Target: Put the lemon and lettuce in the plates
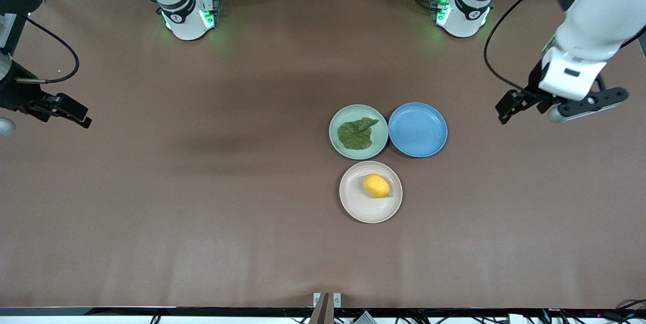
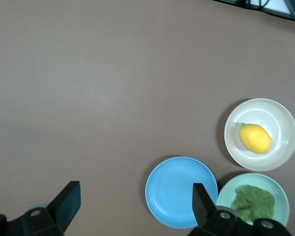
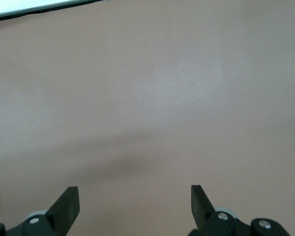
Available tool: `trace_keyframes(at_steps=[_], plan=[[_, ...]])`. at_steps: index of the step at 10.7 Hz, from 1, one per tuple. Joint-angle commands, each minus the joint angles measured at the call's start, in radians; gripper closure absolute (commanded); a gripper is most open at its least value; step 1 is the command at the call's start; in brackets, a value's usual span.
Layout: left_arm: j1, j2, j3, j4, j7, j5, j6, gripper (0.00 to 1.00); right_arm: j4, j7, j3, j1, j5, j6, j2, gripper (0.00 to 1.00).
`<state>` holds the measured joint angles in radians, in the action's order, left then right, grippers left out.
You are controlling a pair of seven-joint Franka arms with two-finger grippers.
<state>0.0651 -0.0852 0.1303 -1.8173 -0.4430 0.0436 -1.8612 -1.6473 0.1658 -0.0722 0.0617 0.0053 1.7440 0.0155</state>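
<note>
The yellow lemon (image 1: pixel 376 185) lies in the beige plate (image 1: pixel 363 209), the plate nearest the front camera. The dark-green lettuce leaf (image 1: pixel 357 133) lies flat in the mint plate (image 1: pixel 335 123). My left gripper (image 1: pixel 522 106) is open and empty, up in the air over bare table toward the left arm's end. Its wrist view shows the gripper (image 2: pixel 136 196), the lemon (image 2: pixel 256 138) in the beige plate (image 2: pixel 281 117) and the lettuce (image 2: pixel 254 202) in the mint plate (image 2: pixel 284 199). My right gripper (image 1: pixel 63 111) is open and empty over the right arm's end, above bare table (image 3: pixel 135 199).
A blue plate (image 1: pixel 418 129) of the same size sits empty beside the mint plate, toward the left arm's end; it also shows in the left wrist view (image 2: pixel 179 189). The three plates touch or nearly touch. Brown table covering lies all around them.
</note>
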Motion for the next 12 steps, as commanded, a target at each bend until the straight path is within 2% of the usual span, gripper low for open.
trace_keyframes(at_steps=[1, 3, 10, 12], plan=[[-0.036, 0.019, 0.000, 0.145, 0.133, -0.056, 0.178, 0.00, -0.027, -0.012, -0.024, 0.018, 0.013, 0.020, -0.036, 0.00], [-0.039, 0.019, 0.000, 0.205, 0.190, -0.082, 0.270, 0.00, 0.003, -0.012, -0.024, 0.012, 0.015, 0.020, -0.019, 0.00], [-0.036, 0.021, 0.009, 0.230, 0.191, -0.067, 0.284, 0.00, 0.030, -0.014, -0.023, 0.010, 0.013, -0.012, -0.017, 0.00], [-0.039, 0.018, 0.009, 0.240, 0.190, -0.065, 0.284, 0.00, 0.052, -0.014, -0.017, 0.020, 0.013, -0.070, -0.020, 0.00]])
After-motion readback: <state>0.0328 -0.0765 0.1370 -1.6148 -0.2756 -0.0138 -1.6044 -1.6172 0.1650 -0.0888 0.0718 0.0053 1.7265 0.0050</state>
